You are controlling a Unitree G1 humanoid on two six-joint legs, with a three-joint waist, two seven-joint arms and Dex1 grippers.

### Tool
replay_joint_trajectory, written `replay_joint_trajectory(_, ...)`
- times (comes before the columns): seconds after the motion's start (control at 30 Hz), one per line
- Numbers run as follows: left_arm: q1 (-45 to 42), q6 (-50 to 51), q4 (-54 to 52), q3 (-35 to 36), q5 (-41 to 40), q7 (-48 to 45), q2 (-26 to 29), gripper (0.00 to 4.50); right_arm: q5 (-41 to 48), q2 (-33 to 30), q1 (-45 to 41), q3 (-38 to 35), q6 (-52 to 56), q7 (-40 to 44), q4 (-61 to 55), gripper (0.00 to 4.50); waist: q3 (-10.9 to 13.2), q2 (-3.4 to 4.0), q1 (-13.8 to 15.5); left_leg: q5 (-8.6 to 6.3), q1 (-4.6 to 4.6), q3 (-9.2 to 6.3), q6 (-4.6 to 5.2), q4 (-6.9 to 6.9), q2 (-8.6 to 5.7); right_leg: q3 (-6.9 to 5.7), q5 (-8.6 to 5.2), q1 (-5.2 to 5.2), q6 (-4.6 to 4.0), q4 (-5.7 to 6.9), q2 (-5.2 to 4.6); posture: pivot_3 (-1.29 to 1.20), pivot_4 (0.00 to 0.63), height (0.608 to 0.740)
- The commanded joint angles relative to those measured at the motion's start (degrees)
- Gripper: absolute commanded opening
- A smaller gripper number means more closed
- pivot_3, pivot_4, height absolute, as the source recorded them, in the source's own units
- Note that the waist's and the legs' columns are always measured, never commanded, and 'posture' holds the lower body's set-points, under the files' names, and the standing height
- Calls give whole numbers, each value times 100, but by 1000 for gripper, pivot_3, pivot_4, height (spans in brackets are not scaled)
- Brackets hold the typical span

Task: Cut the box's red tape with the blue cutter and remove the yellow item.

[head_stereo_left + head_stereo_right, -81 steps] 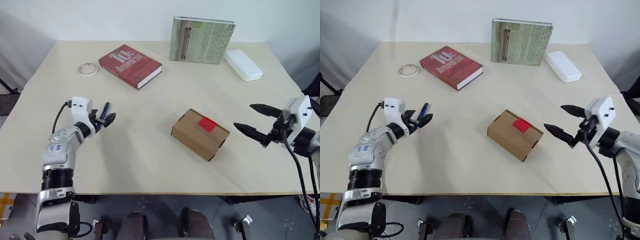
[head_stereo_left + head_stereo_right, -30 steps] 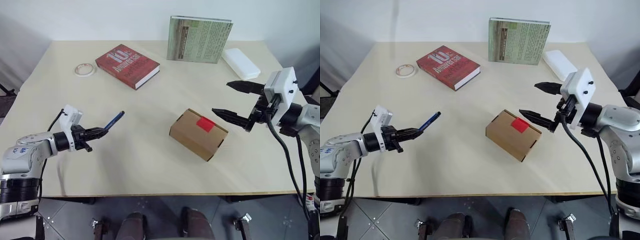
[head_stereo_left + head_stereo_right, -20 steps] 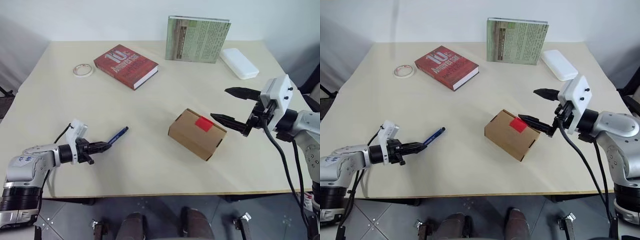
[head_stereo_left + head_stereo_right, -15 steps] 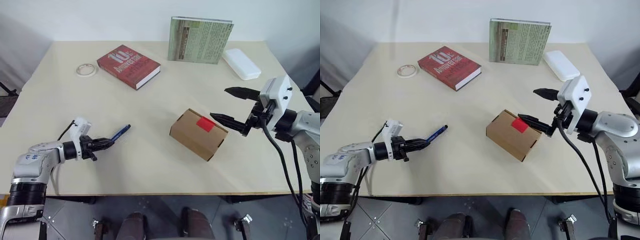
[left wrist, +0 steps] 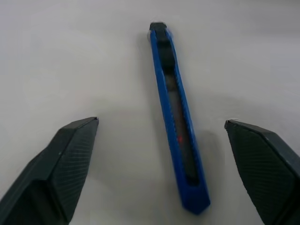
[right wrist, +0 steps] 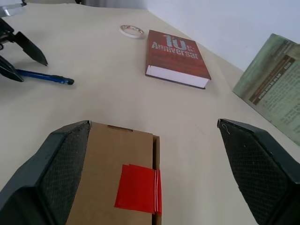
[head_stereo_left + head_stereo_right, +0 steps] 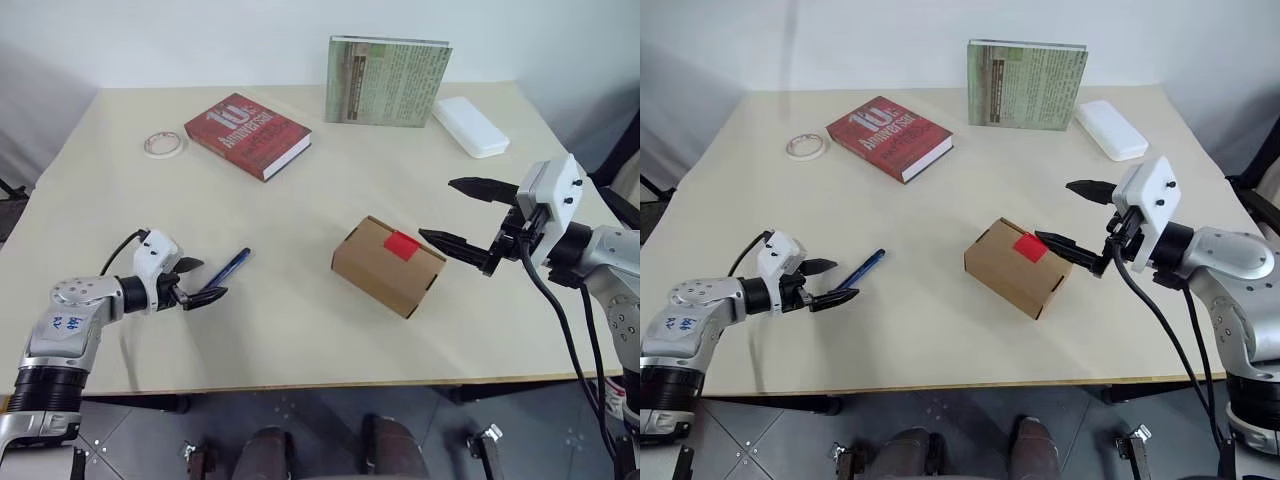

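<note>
The blue cutter (image 7: 226, 270) lies flat on the table (image 7: 300, 180) at lower left of the head view, between the spread fingers of the left gripper (image 7: 200, 283), which grips nothing. The box (image 7: 387, 265) sits right of centre, flaps closed, the red tape (image 7: 402, 243) across its top seam (in the right wrist view the tape looks uncut along that seam, though this is not certain). The right gripper (image 7: 462, 215) hovers at the box's right end, fingers wide apart. Judged step: cutter being regrasped, cutting pending. The next move calls for closing the left gripper on the cutter, to cut the tape and reach the yellow item, presumably inside.
</note>
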Motion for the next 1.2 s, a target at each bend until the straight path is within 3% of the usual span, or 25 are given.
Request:
replay_joint_trajectory(0.03,463,138,110,-116,361,202,75,4490,43,-75,-19,-201,-51,-44,-217,4500,-3,5,-17,-1,-1,1,-1,0,3,0,0,-2,0,0,2,0,150,740)
replay_joint_trajectory(0.17,735,303,-258,-90,312,309,43,4490,36,-60,-27,-172,-58,-48,-216,4500,-5,8,-71,-3,-1,5,-3,-1,9,1,0,-6,-1,1,6,0,150,740)
replay_joint_trajectory(0.27,911,316,-489,-114,312,354,0,3949,26,-26,-66,-120,-70,-54,-193,4500,-8,13,-92,-5,-1,5,-4,-1,10,1,0,-6,-1,0,6,0,150,740)
replay_joint_trajectory(0.6,1082,373,-622,-139,253,353,-55,985,7,-21,-153,-68,-86,-36,-149,4500,-29,48,-87,-6,3,7,-4,-1,12,4,-2,-7,-5,1,7,0,150,740)
replay_joint_trajectory(0.77,971,140,-566,-103,176,44,31,16,52,-49,-280,43,11,-8,-280,4500,-39,65,-97,-6,5,11,-4,-1,15,6,-3,-7,-9,1,10,0,150,740)
replay_joint_trajectory(0.97,879,200,-833,-152,-191,-776,210,16,214,141,-632,378,202,-76,-549,4500,-38,63,-99,-10,-13,29,-9,-2,19,12,-4,-40,-12,6,14,0,150,740)
replay_joint_trajectory(1.13,643,8,-440,-205,45,-696,142,16,143,275,-624,479,199,-103,-538,4500,-37,61,-66,-27,-17,43,0,-2,22,2,-2,-44,-10,-1,14,0,150,740)
replay_joint_trajectory(1.2,579,4,-287,-321,313,-486,191,683,123,284,-562,485,176,-83,-540,4500,-37,61,-41,-30,-16,49,2,-2,21,1,-2,-44,-9,-3,14,0,150,740)
